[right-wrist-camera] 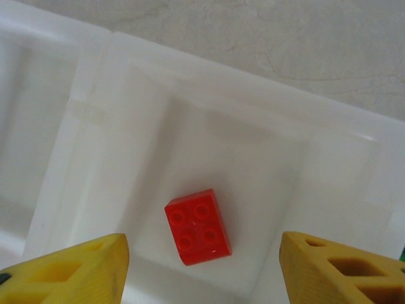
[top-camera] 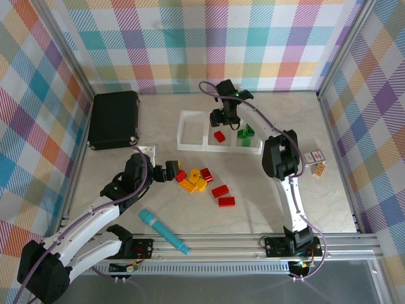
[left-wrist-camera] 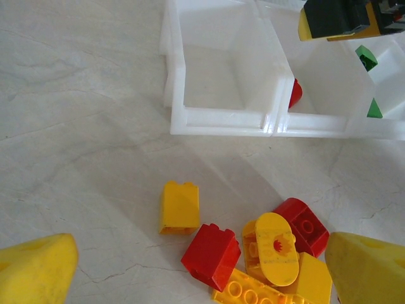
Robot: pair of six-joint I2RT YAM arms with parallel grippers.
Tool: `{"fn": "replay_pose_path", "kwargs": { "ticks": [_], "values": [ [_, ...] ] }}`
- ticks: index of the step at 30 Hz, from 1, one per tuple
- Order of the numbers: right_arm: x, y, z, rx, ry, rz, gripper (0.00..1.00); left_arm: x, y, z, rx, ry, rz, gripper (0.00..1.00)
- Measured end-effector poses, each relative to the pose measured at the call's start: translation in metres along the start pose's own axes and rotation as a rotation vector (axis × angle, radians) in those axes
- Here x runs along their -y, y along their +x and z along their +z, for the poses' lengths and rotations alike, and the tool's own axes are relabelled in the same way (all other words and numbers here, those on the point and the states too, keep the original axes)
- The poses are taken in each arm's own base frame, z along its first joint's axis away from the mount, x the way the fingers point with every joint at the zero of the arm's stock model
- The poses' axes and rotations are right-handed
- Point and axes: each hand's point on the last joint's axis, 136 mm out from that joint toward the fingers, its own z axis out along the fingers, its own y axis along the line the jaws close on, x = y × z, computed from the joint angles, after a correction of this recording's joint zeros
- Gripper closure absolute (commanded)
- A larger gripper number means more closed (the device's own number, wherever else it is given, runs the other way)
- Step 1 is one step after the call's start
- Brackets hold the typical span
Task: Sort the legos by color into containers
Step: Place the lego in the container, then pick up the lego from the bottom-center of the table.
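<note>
Top view: right gripper (top-camera: 223,118) hovers over middle compartment of containers (top-camera: 190,147); red brick (top-camera: 219,135) inside, green legos (top-camera: 245,133) in right compartment; left one probably reserved for yellow; left gripper (top-camera: 169,171) beside loose pile (top-camera: 195,180).
Left wrist view: fingers (left-wrist-camera: 38,272) wide apart, nothing held; aimed at pile, seemingly for pick.
Right wrist view: fingers (right-wrist-camera: 69,269) apart; red brick lies free on compartment floor.
</note>
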Motion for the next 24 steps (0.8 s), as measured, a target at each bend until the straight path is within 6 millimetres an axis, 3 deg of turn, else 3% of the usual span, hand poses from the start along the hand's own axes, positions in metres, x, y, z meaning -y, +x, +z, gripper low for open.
{"fn": "replay_pose_path", "kwargs": {
  "ticks": [3, 7, 12, 14, 19, 24],
  "values": [
    [-0.004, 0.015, -0.017, -0.016, -0.015, 0.015, 0.35, 0.0, 0.001, 0.002, -0.006, -0.002, -0.001, 0.0],
    [-0.022, 0.036, -0.056, 0.007, -0.054, 0.01, 0.33, 0.0, 0.003, 0.007, -0.018, -0.004, -0.003, 0.0],
    [-0.046, 0.078, -0.096, 0.019, -0.098, 0.015, 0.27, 0.002, -0.001, 0.011, -0.002, 0.004, -0.005, 0.0],
    [-0.049, 0.104, -0.101, -0.01, -0.104, 0.044, 0.24, 0.003, -0.002, 0.013, 0.004, 0.007, -0.005, 0.0],
    [-0.034, 0.178, -0.093, -0.129, -0.064, 0.19, 0.22, 0.008, -0.006, 0.019, 0.017, 0.029, -0.007, 0.0],
    [-0.033, 0.232, -0.094, -0.194, -0.05, 0.244, 0.22, 0.013, -0.006, 0.023, 0.02, 0.047, -0.01, 0.01]
  ]
}}
